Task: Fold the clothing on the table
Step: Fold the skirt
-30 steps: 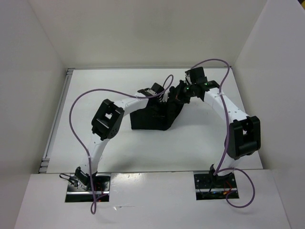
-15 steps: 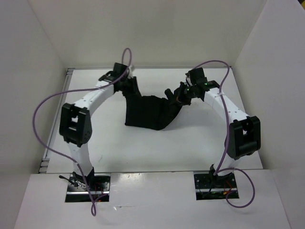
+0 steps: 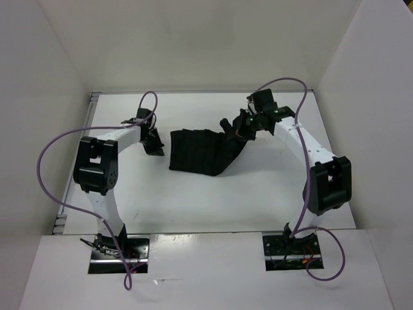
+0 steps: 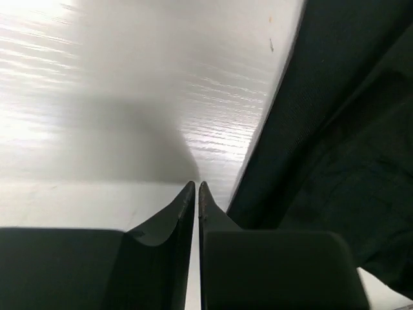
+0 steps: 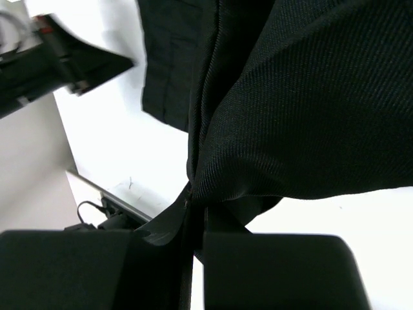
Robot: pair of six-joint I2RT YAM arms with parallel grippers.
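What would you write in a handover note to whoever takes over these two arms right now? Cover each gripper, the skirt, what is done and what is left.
Right gripper: shut on the black pleated fabric skirt, holding its right end up.
Left gripper: shut, empty, low over the plain white flat table, just off the skirt's left edge.
Done: most of the skirt lies spread flat on the table; no finished fold shows.
Left: probably grip the left edge, fold the skirt over, lay it down.
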